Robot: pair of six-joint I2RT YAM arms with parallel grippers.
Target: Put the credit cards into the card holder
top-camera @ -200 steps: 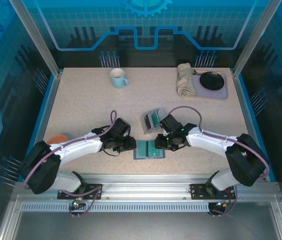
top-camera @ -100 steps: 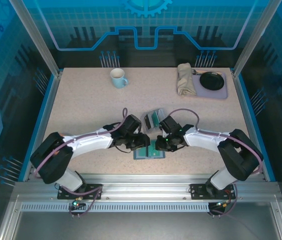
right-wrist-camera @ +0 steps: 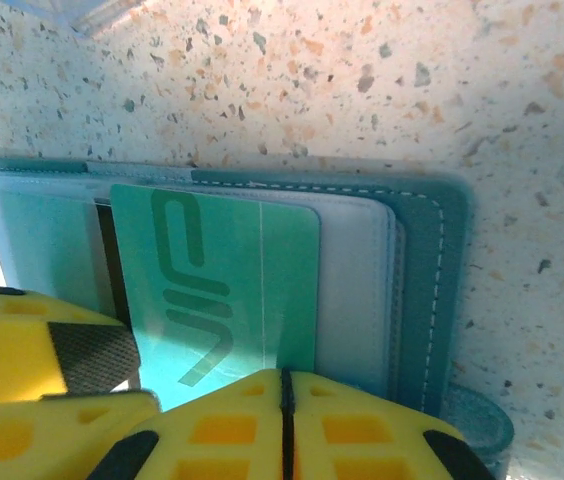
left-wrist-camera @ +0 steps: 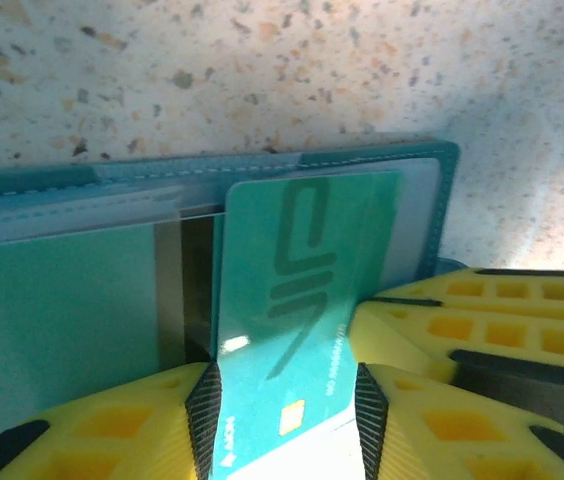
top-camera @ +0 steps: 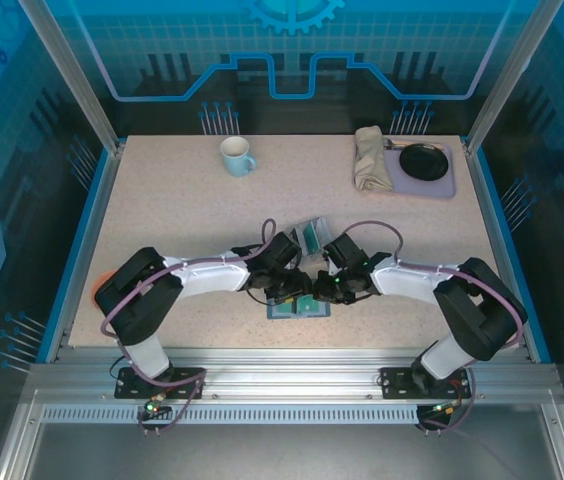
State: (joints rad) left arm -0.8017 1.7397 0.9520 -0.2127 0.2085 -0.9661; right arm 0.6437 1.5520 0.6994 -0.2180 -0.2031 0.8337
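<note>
Blue glass walls [top-camera: 22,100] enclose a speckled beige table [top-camera: 162,220]. Both arms bend inward, so the left gripper [top-camera: 290,290] and right gripper [top-camera: 322,290] meet low over the open teal holder [top-camera: 299,309] directly beneath them. The left gripper's parted jaws straddle the near end of a green card [left-wrist-camera: 302,280], its far end over the holder's pale pocket. The right gripper's jaws are pressed together at the card's near edge.
</note>
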